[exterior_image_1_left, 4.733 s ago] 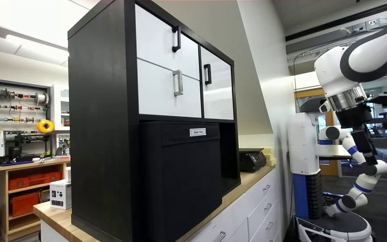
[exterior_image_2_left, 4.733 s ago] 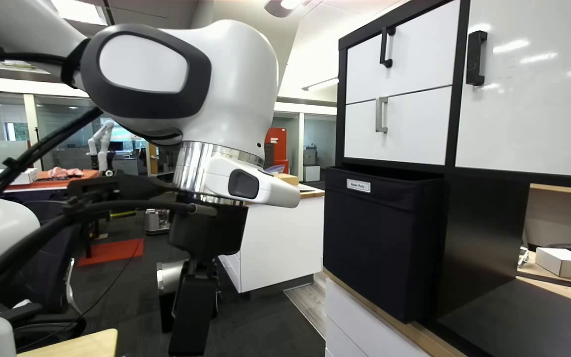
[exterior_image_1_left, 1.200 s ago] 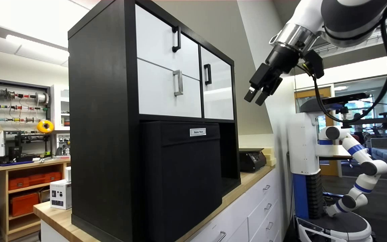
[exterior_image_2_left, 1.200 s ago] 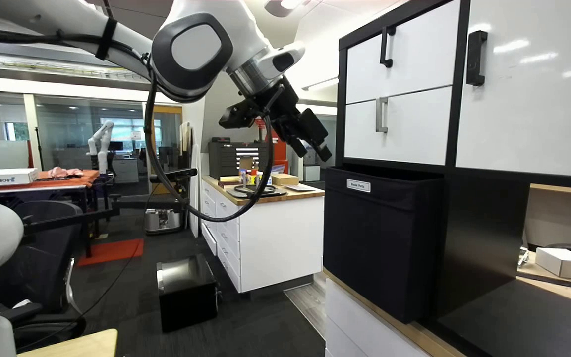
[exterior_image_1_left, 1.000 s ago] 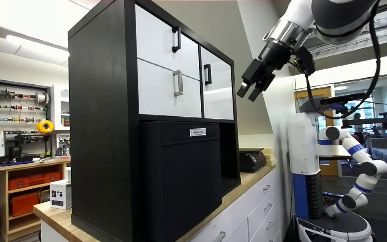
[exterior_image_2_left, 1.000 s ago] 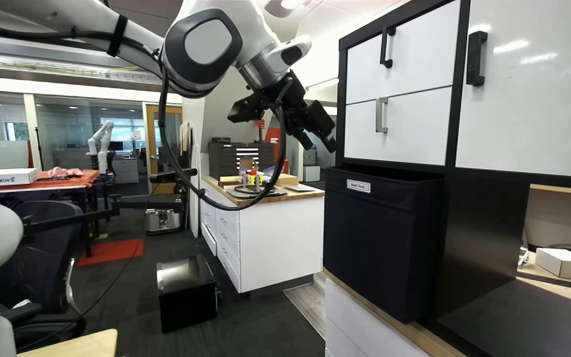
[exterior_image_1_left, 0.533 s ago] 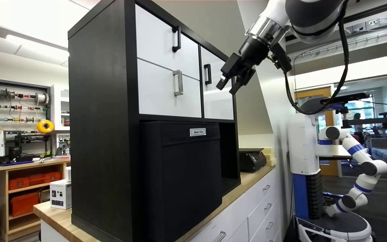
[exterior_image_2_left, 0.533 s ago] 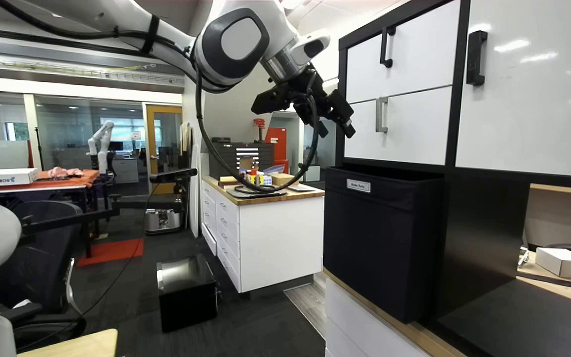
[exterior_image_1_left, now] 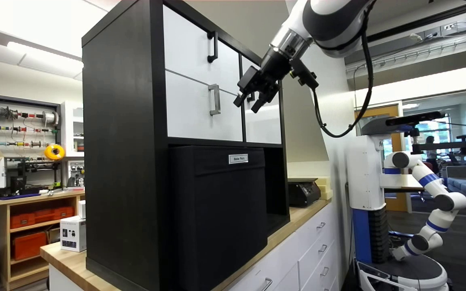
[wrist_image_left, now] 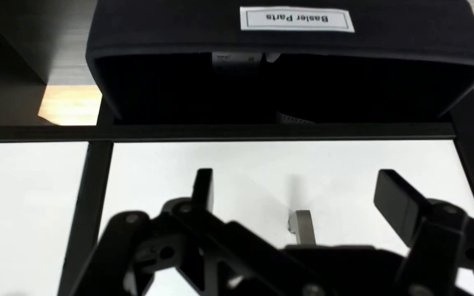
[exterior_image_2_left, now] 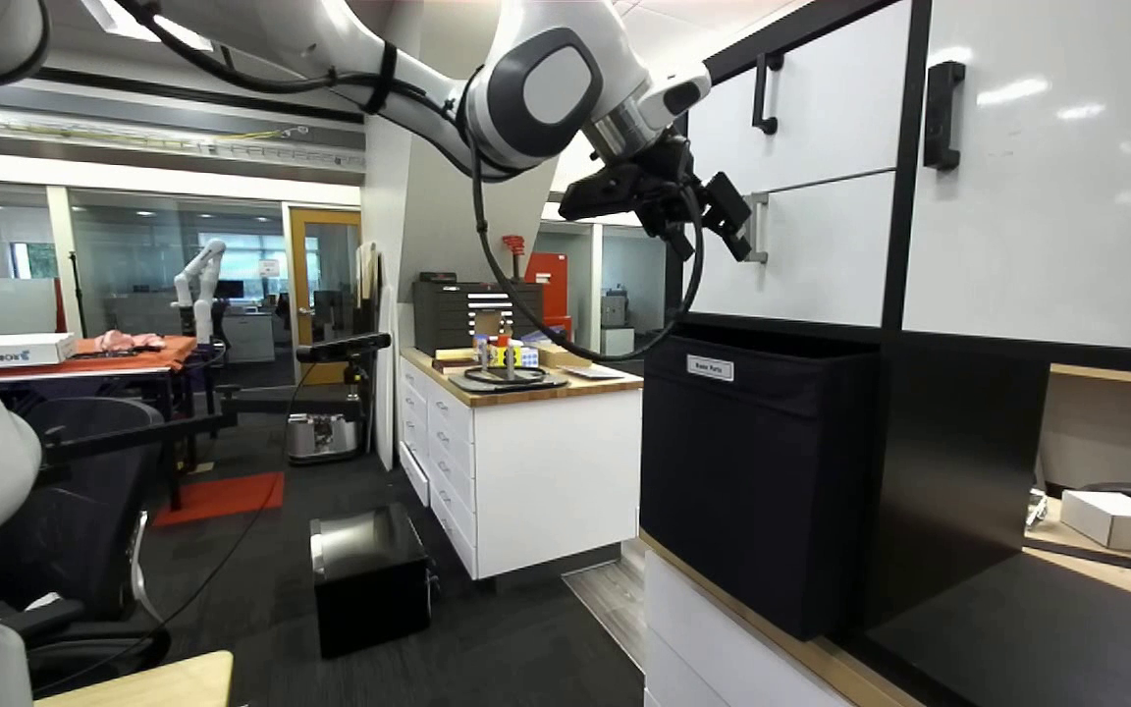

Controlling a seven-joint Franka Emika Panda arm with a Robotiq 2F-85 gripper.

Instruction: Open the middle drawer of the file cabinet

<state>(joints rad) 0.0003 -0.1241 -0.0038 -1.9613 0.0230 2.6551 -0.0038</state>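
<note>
Wrist view: middle drawer (wrist_image_left: 253, 189) white, flat, silver-handled.

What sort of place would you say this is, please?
Probably a robotics lab or workshop, judging by a separate blue-banded robot arm, the wire spools and the "Basler Parts" label.

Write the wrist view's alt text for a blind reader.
A gripper with open jaws faces the closed middle drawer, a white front whose gray bar handle shows between the jaws, ungripped. Near the picture's top, a black open-topped bin bears an upside-down "Basler Parts" label.
</note>
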